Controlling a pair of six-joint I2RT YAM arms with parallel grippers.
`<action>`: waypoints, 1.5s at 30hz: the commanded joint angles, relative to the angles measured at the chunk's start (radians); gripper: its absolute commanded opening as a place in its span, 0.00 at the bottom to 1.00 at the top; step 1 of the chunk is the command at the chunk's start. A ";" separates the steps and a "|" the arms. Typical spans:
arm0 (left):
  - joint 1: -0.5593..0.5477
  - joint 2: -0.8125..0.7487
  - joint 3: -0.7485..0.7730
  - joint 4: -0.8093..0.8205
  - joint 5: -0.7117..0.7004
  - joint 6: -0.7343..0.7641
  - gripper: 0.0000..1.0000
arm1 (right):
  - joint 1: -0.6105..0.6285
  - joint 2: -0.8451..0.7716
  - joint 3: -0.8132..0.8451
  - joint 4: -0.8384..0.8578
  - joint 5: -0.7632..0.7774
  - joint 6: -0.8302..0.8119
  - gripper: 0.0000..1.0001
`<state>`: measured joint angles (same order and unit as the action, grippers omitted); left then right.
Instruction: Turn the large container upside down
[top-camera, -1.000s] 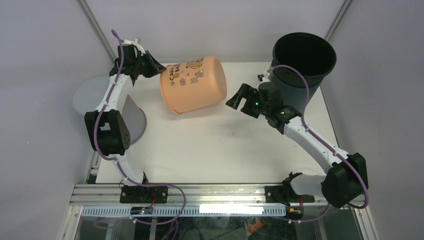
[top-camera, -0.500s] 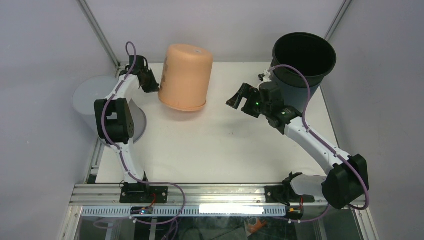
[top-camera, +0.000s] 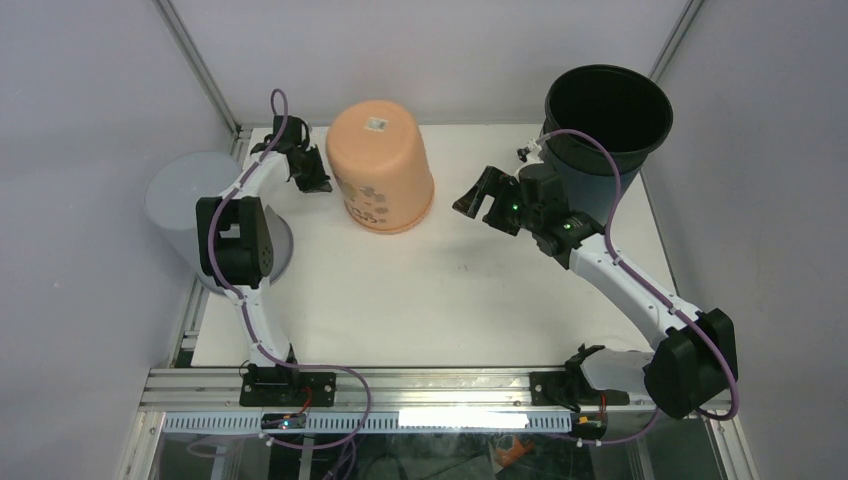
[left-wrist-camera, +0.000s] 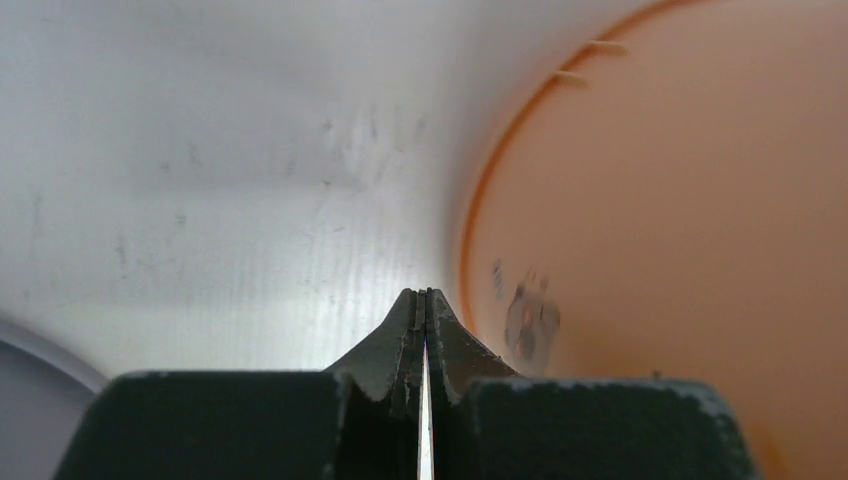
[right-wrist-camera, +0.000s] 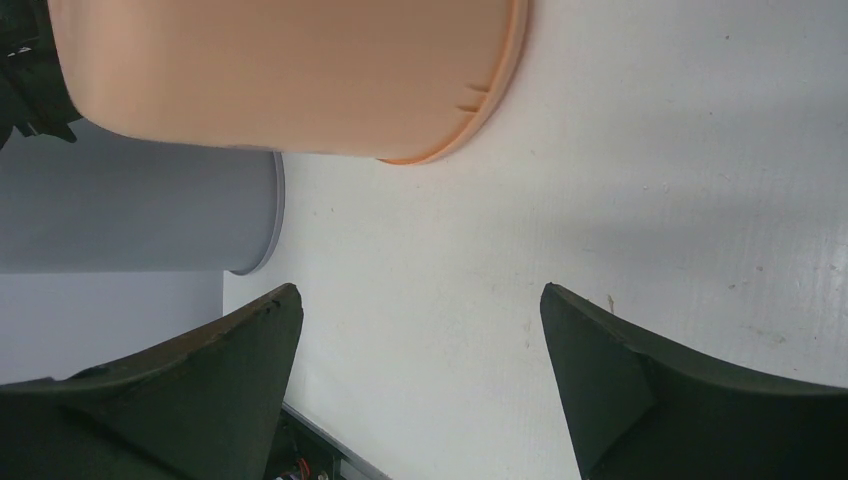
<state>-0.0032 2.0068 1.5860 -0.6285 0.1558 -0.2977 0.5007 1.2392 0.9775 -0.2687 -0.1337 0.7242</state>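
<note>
The large orange container (top-camera: 380, 165) stands mouth down on the white table, its flat base with a small label facing up. It also shows in the left wrist view (left-wrist-camera: 690, 200) and the right wrist view (right-wrist-camera: 280, 70). My left gripper (top-camera: 316, 184) is shut and empty, low beside the container's left rim; its fingertips (left-wrist-camera: 425, 296) sit just left of the rim without holding it. My right gripper (top-camera: 475, 200) is open and empty, off to the container's right, and shows wide apart over bare table (right-wrist-camera: 420, 300).
A big black pot (top-camera: 607, 110) stands upright at the back right, right behind the right wrist. A grey cylindrical container (top-camera: 190, 195) stands on the table at its left edge and shows in the right wrist view (right-wrist-camera: 140, 210). The white table (top-camera: 430, 300) runs to the metal front rail.
The orange container swung from lying tilted on its side to standing base up and settled on the table. My left gripper came down beside its left rim. The right arm has not moved.
</note>
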 joint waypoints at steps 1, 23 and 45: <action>-0.023 -0.065 -0.008 0.041 -0.007 0.012 0.00 | -0.004 -0.039 0.014 0.032 0.017 -0.012 0.93; -0.149 -0.407 0.212 0.003 -0.004 0.021 0.45 | -0.005 0.035 0.003 0.037 0.000 -0.043 0.92; -0.270 -0.544 0.201 -0.069 -0.026 0.034 0.53 | 0.138 0.721 0.631 0.103 -0.114 -0.116 0.91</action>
<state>-0.2630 1.5551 1.7924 -0.6899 0.1566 -0.2943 0.6395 1.9354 1.4925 -0.1627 -0.1997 0.6601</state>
